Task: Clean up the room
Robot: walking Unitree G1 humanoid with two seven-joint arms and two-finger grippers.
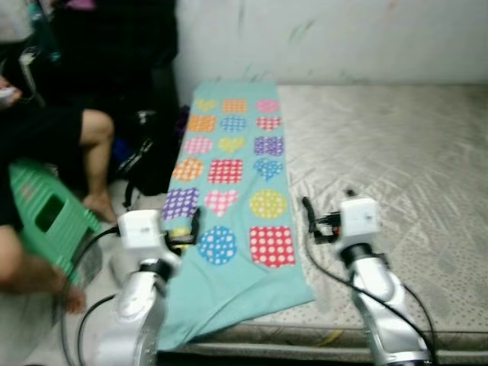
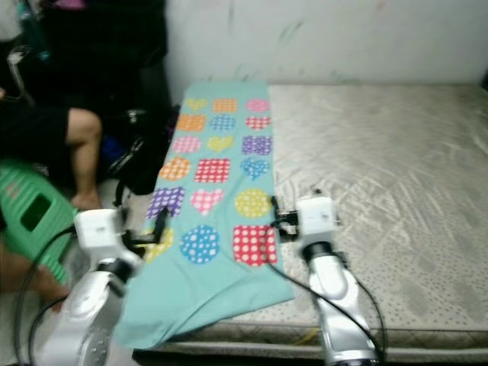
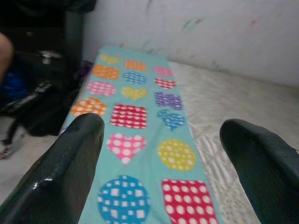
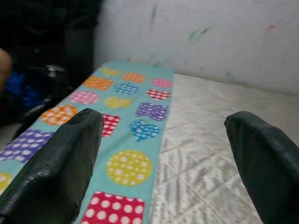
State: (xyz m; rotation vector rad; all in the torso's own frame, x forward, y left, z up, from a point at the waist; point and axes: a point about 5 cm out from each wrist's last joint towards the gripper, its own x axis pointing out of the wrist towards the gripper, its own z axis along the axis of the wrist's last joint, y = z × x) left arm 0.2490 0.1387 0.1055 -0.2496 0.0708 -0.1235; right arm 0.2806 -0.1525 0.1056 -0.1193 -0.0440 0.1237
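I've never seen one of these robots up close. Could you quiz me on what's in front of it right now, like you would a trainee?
1. True or false: the left hand is open.
2. What does the patterned teal blanket lie on?
A. the bare mattress
B. a desk
C. a sofa
3. Fill in: the right hand is ____ and holds nothing.

Key: 1 true; 2 A; 3 open.

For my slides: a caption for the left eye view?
Both open grippers, left and right, raised above a patterned teal blanket on a bare mattress.
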